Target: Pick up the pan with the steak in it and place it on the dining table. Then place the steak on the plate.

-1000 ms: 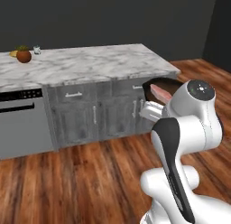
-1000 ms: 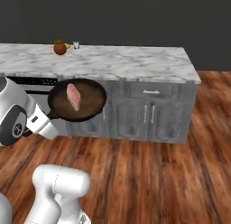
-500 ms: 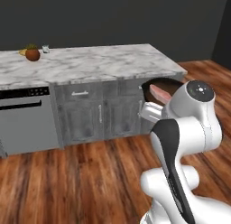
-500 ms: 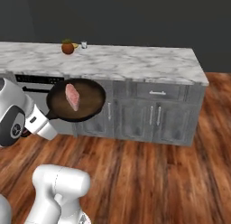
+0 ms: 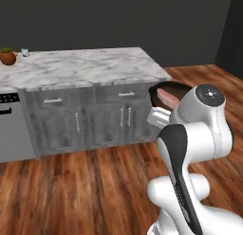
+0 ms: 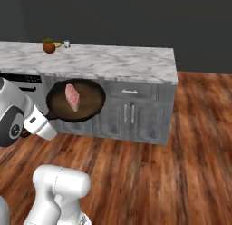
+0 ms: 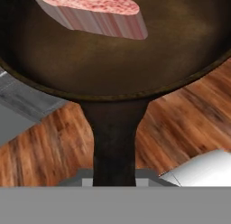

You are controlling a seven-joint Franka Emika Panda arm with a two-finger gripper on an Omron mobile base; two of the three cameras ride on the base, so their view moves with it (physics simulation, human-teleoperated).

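My gripper [image 6: 44, 123] is shut on the short handle of the dark round pan [image 6: 88, 101], holding it in the air in front of the cabinets. The pinkish-red steak [image 6: 72, 96] lies inside it, left of centre. From the left base camera the pan [image 5: 176, 89] and the steak [image 5: 167, 97] peek out behind my white arm, with the gripper [image 5: 159, 118] just below them. In the hand view the pan [image 7: 180, 51] spreads across the top, the steak [image 7: 90, 6] lies at its far side, and the handle runs down to the bottom edge. The dining table and the plate are out of view.
A marble-topped grey cabinet counter [image 5: 85, 68] [image 6: 113, 61] with drawers stands ahead. On its far left are a terracotta plant pot [image 5: 7, 56] [image 6: 49, 46] and a small mug [image 5: 25, 52] [image 6: 66, 44]. A grey appliance [image 5: 9, 130] adjoins the cabinets. Wood floor [image 6: 181, 151] spreads to the right.
The whole picture has shifted sideways along the counter, so the base has moved. The pan with the steak stays in my shut gripper, in the same place relative to the arm.
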